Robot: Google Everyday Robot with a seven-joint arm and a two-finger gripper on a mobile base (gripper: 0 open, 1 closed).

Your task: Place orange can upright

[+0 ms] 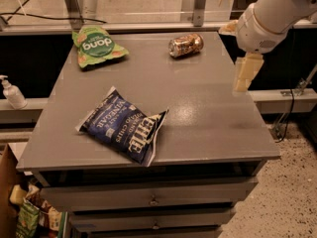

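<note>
The orange can lies on its side near the back of the grey table, its silver end facing left. My gripper hangs from the white arm over the table's right edge. It is to the right of the can and nearer the front, well apart from it and touching nothing.
A blue chip bag lies flat at the table's front left. A green chip bag rests at the back left corner. A soap dispenser stands on a ledge to the left. Drawers sit below the tabletop.
</note>
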